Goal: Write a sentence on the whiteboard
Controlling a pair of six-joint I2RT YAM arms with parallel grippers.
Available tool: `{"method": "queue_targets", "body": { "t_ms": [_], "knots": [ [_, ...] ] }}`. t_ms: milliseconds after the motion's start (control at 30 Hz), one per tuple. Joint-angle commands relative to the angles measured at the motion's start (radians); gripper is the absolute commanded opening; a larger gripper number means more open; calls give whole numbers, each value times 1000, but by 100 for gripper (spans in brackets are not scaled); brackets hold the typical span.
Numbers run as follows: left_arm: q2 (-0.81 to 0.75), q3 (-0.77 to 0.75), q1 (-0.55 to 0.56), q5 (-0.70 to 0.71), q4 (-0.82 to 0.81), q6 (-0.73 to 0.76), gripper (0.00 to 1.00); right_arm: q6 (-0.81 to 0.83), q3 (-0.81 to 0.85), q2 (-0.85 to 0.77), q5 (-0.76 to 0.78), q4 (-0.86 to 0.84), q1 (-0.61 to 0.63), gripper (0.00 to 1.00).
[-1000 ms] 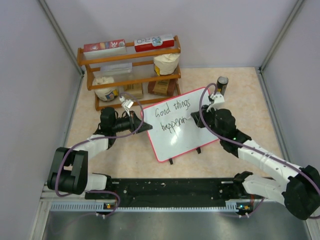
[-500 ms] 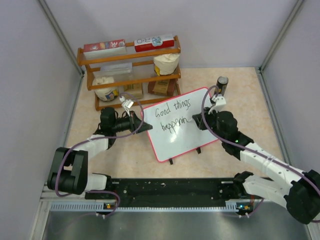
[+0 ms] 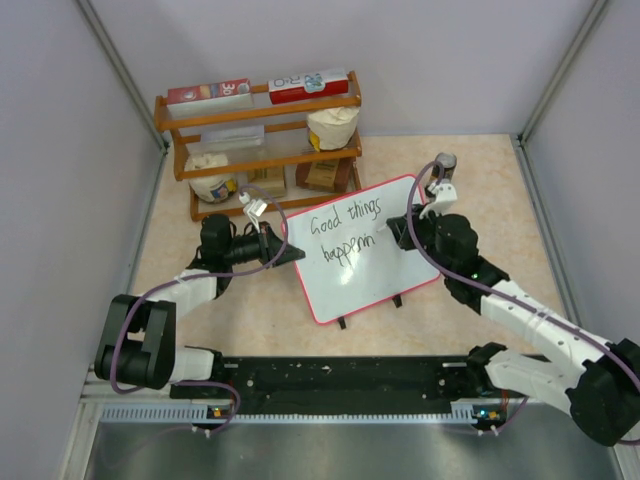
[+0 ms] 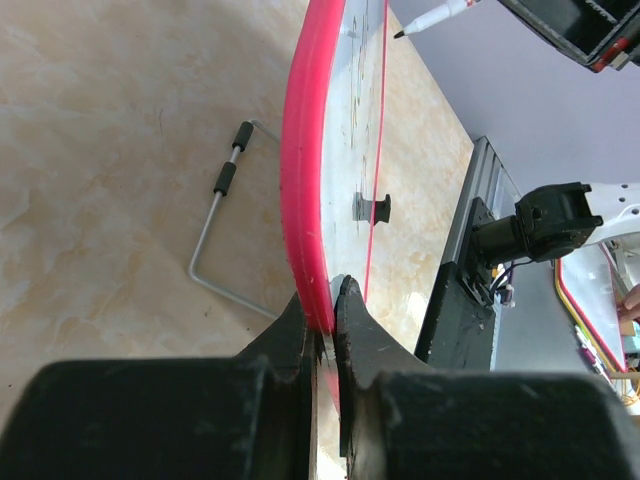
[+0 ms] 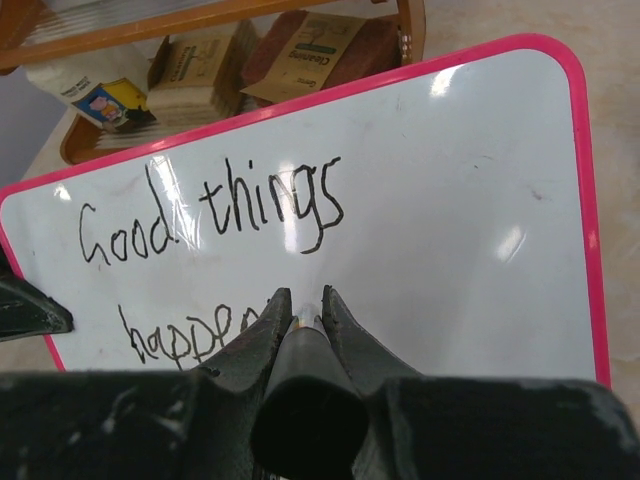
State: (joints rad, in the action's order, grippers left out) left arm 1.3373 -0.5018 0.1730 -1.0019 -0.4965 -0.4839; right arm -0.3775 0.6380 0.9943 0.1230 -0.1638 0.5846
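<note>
Nearest you, a flat black rail (image 3: 330, 375) runs along the edge of the desk (image 3: 200, 310), whose top is a smooth beige, marble-patterned surface. Your left claw (image 4: 322, 300) is pinched narrow on the whiteboard (image 3: 370, 280), its two dark, wedge-shaped fingers gripping the rounded red-pink frame at the board's left edge. The board stands tilted on the desk on small black clip feet, its glossy white face catching glare. Behind it, the left wrist view shows a thin bent metal wire (image 4: 215, 235) with two black sleeves lying on the desk. Your right claw (image 5: 300, 300) is closed on a marker (image 4: 432, 17), a slim white barrel with a black tip, held at the board's face by the end of the second line; you cannot tell if the tip touches. The sentence (image 5: 210, 215) is thin black cursive: "Good things" above, "happen" below, its end hidden by the fingers. Farthest off stands a wooden rack (image 3: 260, 120) with rails, holding boxes and soft pale bags.
</note>
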Motion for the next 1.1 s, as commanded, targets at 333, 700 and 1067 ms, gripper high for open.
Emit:
{"method": "queue_targets", "body": {
  "t_ms": [333,700,1067],
  "knots": [
    [22,49,36,17,98,242,0,-9,20,49,29,-46,-26,0],
    [20,51,36,16,98,243,0,-11,22,73,-28,-60,-29,0],
    [23,49,36,17,98,242,0,-12,-27,47,-65,-22,-29,0]
  ]
}}
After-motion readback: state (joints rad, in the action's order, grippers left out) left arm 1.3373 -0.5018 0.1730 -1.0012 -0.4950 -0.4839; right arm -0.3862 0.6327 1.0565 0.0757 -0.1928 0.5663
